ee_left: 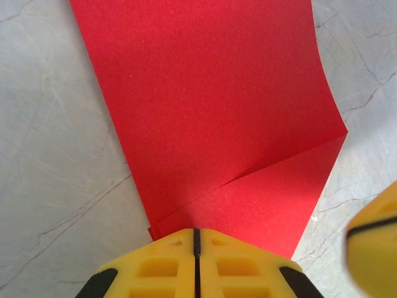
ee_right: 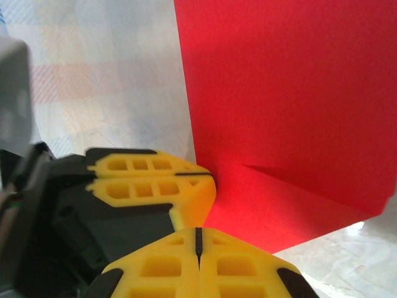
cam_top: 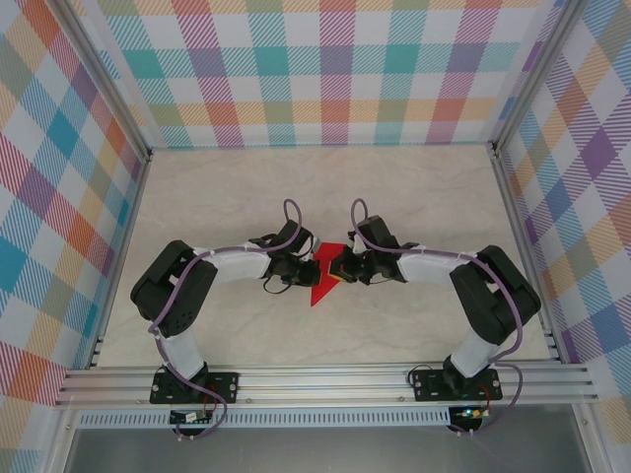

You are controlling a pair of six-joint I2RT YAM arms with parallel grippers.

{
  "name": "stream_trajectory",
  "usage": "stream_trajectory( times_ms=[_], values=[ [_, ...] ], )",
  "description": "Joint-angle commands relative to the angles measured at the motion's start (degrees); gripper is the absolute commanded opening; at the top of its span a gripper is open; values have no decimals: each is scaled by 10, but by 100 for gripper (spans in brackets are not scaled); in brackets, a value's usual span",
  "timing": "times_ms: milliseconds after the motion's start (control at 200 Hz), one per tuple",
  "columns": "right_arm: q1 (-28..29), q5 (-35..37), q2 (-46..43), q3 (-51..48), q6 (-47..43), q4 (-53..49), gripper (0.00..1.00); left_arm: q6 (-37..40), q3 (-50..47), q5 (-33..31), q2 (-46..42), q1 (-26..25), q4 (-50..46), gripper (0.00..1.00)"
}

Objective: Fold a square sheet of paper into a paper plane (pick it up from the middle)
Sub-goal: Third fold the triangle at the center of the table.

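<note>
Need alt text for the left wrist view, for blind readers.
The shut yellow left gripper pinches the near edge of a red paper sheet with a diagonal crease, over a marbled table. The right gripper shows blurred at lower right.

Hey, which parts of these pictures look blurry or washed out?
Left wrist: red paper sharp, yellow blob at lower right blurred. Right wrist: plaid background washed out, grey shape at left out of focus. Top view: evenly lit, sharp.
</note>
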Motion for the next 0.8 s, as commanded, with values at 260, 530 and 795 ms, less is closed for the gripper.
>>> stream_trajectory(
  times_ms=[260, 530, 795],
  values=[
    [16, 4, 73, -20, 27, 64, 0, 7, -18, -22, 14, 5, -16, 6],
    [16, 31, 53, 7, -9, -3, 1, 8, -24, -27, 20, 5, -17, 5],
    [-2, 12, 60, -5, -3, 45, 2, 8, -29, -28, 17, 5, -18, 4]
  ],
)
